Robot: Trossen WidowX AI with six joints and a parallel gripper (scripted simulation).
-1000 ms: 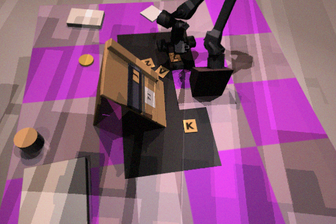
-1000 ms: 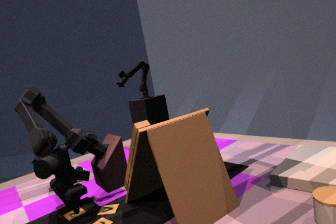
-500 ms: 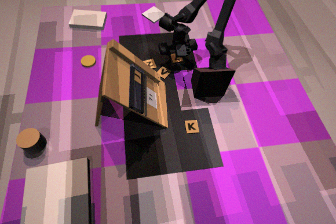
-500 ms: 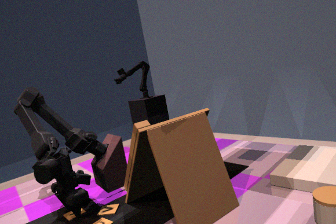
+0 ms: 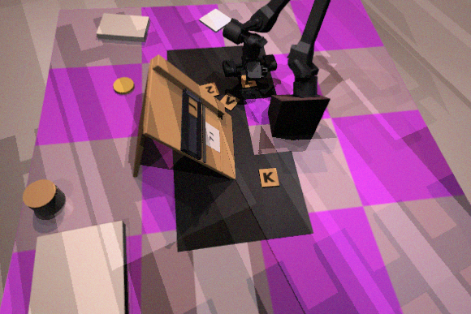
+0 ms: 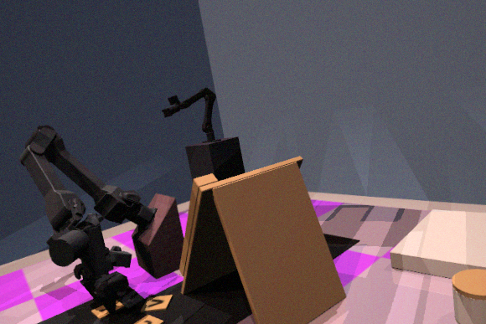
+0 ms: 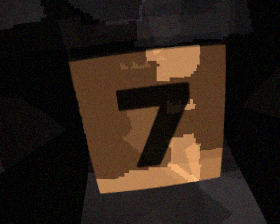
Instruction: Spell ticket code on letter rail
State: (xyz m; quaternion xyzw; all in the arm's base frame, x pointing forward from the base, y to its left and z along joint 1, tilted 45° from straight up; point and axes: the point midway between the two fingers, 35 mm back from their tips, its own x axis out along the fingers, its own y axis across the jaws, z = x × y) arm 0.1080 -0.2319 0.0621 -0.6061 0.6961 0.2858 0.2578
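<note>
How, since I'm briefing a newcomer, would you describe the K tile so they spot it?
Find the tilted wooden board on the black mat. Off its lower-right corner in the top view lies the K tile, square and orange. It lies alone; the other tiles cluster at the board's upper end, beside the arm.
</note>
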